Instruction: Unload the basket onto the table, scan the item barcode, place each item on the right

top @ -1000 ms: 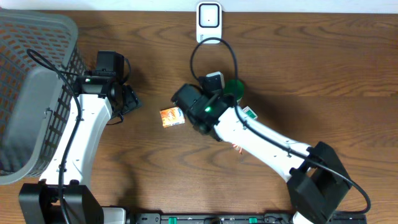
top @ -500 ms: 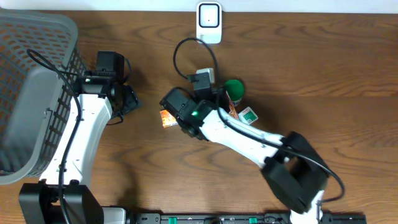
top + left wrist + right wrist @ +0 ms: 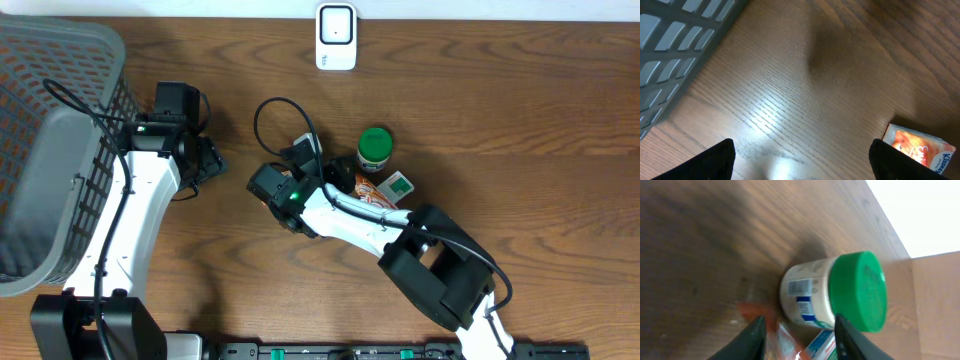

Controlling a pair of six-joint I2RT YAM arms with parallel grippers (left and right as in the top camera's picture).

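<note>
While the right gripper [image 3: 800,330] hangs with its jaws part-way apart and nothing caught between them, the white plastic jar with the green screw lid [image 3: 825,297] stands upright on the brown wooden table [image 3: 520,100] just ahead of its fingers, a printed barcode showing on the label. The right arm is folded tightly over the clutter beside the jar. A small green-and-white carton [image 3: 398,184] lies just right of the jar, and an orange printed packet [image 3: 920,150] sits between the carton and the right gripper's fingers, in sight from above. A closing grip from here could tip the round jar or pinch a neighbour along with it. The looping black cable [image 3: 285,98] left of the jar may snag if the arm unfolds. The white box-shaped scanner [image 3: 336,36] sits well beyond the jar at the table's far edge, so a slipping or turned label could leave the code unread. The left gripper [image 3: 802,152], wide and empty, hovers farther left of the jar.
</note>
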